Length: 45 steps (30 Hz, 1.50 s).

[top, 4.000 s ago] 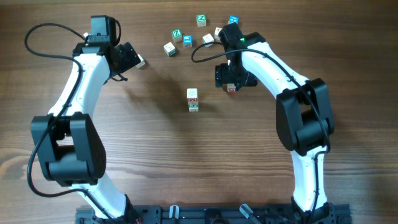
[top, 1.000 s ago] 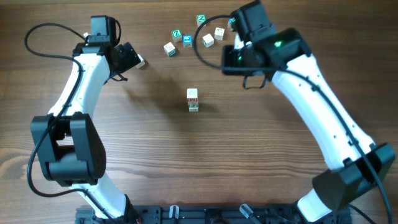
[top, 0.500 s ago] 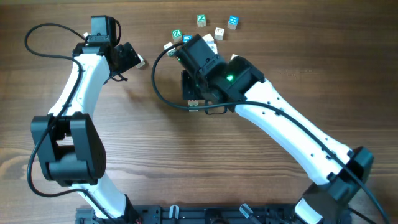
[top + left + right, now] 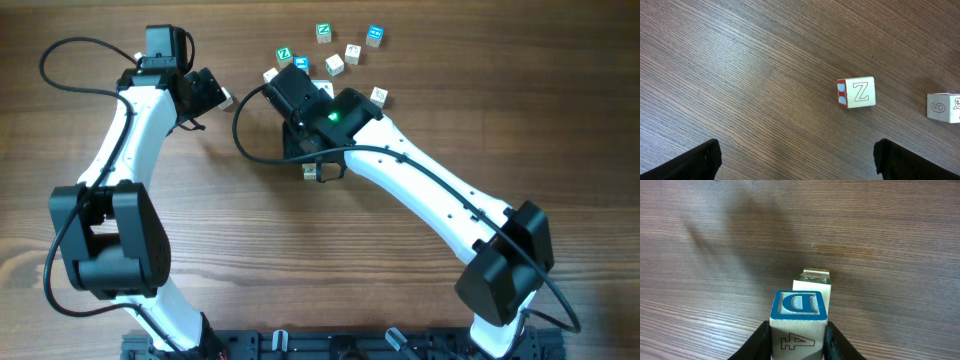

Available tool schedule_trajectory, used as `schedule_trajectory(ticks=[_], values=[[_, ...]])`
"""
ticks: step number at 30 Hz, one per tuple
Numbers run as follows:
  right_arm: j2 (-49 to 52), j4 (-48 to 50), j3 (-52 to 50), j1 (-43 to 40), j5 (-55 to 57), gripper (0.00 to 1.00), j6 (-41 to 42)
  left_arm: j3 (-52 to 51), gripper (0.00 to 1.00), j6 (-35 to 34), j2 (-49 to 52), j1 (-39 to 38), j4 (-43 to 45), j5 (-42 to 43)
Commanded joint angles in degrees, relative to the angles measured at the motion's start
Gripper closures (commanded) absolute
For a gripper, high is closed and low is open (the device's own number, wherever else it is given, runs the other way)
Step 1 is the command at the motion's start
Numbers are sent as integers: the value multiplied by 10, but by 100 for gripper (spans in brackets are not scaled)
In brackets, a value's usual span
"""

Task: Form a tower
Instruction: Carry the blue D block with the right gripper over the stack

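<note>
Tower (image 4: 812, 284) stands mid-table, right under the right gripper (image 4: 799, 341), which is clamped on 1 blue D cube (image 4: 800, 309); can't tell if they touch. Left gripper (image 4: 797, 159) is spread wide near a Z cube (image 4: 856, 92).

Your right arm (image 4: 420, 190) reaches across the table (image 4: 560, 120), its wrist covering the tower (image 4: 311, 172); only a pale bottom edge shows. Loose cubes (image 4: 335, 64) lie scattered just beyond that wrist. Your left gripper (image 4: 218, 96) sits well apart from it.
</note>
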Motion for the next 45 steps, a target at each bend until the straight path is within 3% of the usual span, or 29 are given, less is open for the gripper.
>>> schedule_trajectory(ticks=[1,35,45], values=[[9,3,2,3,7,76,-6,-3,0,3,7,0,0,-4],[10,-3,-9,2,25,75,-36,-3,0,3,7,0,0,-4],[10,-9,-9,2,34,67,-36,-4,0,3,7,0,0,-4]])
